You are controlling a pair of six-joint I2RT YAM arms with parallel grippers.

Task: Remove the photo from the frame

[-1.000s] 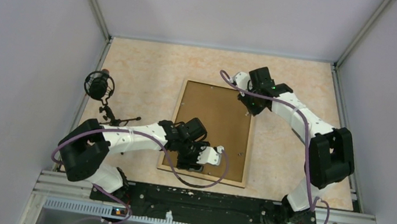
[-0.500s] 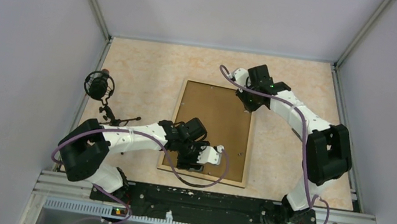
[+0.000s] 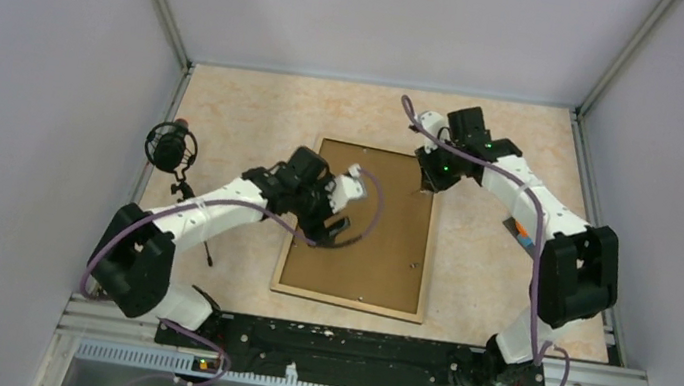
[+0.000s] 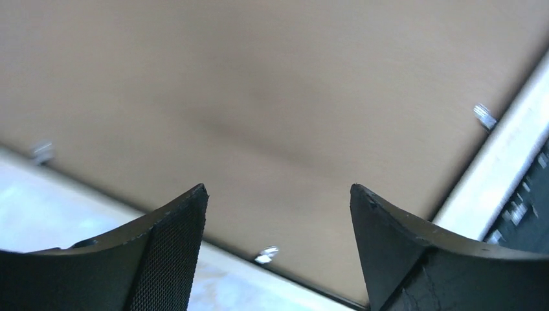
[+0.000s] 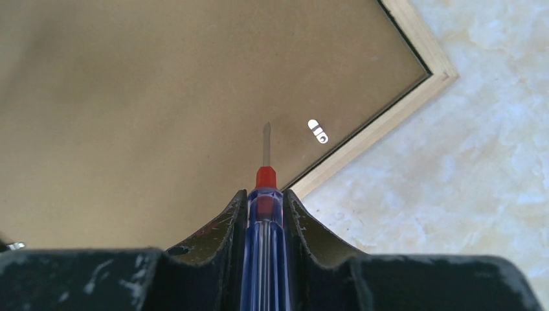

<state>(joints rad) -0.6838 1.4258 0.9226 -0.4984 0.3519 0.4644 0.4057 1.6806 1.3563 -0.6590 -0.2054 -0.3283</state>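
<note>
The frame (image 3: 379, 259) lies face down on the table, its brown board back up. The photo is hidden under that board. My left gripper (image 3: 337, 225) is open and empty, hovering over the left middle of the board (image 4: 259, 97); in the left wrist view (image 4: 278, 207) a small metal clip (image 4: 267, 254) sits at the board's edge between the fingers. My right gripper (image 3: 431, 179) is shut on a blue-handled screwdriver (image 5: 265, 220) over the frame's far right corner. The screwdriver tip points at the board (image 5: 129, 116) beside a white turn clip (image 5: 317, 131).
A black microphone on a small stand (image 3: 171, 146) stands at the table's left edge. Grey walls close in the left, right and back. A metal rail (image 3: 347, 347) runs along the near edge. Marbled tabletop (image 3: 247, 119) surrounds the frame.
My left arm has moved from the frame's near end farther back, over the board's left middle. My right gripper has stayed nearly in place with the screwdriver.
</note>
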